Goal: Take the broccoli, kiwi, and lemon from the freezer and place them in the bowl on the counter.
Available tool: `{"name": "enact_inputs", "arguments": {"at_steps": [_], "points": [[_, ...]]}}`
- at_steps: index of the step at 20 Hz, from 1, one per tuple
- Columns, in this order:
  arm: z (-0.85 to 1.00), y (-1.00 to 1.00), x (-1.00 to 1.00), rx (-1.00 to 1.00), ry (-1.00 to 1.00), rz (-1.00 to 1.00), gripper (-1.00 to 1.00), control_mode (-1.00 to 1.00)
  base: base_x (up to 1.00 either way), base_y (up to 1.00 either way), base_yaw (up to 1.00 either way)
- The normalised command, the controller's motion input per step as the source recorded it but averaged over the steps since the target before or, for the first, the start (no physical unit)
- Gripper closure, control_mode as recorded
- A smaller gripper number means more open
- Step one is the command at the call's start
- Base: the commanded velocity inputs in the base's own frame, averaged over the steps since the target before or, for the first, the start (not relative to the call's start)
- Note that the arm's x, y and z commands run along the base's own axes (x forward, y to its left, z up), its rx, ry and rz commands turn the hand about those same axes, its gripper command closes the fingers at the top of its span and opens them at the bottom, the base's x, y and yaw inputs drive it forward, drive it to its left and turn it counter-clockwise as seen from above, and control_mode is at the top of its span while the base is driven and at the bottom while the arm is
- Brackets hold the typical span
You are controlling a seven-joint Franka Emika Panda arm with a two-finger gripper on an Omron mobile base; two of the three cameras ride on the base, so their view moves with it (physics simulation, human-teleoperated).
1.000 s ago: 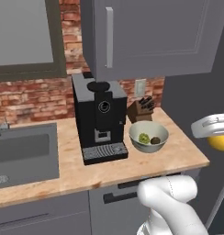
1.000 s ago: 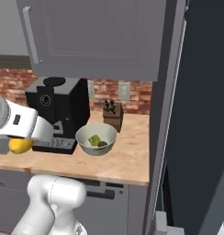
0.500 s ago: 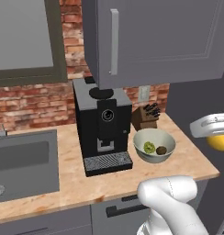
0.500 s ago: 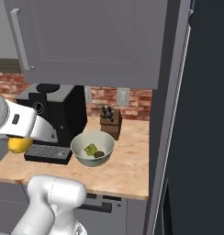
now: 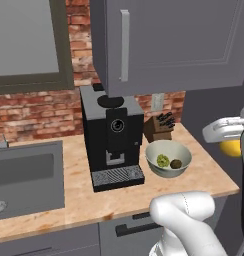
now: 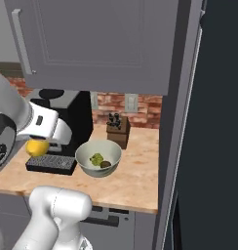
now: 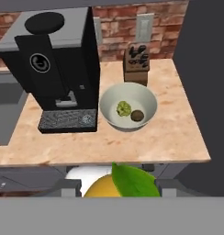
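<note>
My gripper point(image 5: 231, 144) hangs in front of the counter's point(image 5: 206, 176) front edge, shut on the yellow lemon point(image 5: 232, 148). In the hand view the lemon point(image 7: 101, 189) and its green leaf fill the bottom middle, in front of the counter edge. The pale bowl point(image 5: 180, 150) stands on the counter right of the coffee machine. Inside it lie the yellow-green broccoli point(image 5: 163, 160) and the brown kiwi point(image 5: 176, 163), side by side. From the right base view the lemon point(image 6: 37, 147) is left of the bowl point(image 6: 94, 172). The freezer's dark side point(image 6: 182, 146) rises right of the counter.
A black coffee machine point(image 5: 113, 136) stands left of the bowl, a knife block point(image 5: 158, 128) behind it at the brick wall. Grey wall cupboards point(image 5: 169, 45) hang low above the counter. A sink point(image 5: 24, 180) is set in at the far left.
The whole picture has shifted, so the base has driven; bowl and coffee machine now sit slightly further right in the left base view and slightly further left in the right one. The gripper still holds the lemon.
</note>
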Motion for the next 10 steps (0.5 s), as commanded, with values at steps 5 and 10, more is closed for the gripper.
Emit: {"name": "enact_inputs", "arguments": {"at_steps": [5, 10], "points": [[-0.77, -0.09, 0.97, 0.00, 0.00, 0.01, 1.00, -1.00, 0.00, 0.00, 0.00], [-0.89, -0.02, 0.81, 0.00, 0.00, 0.00, 1.00, -1.00, 0.00, 0.00, 0.00]]}}
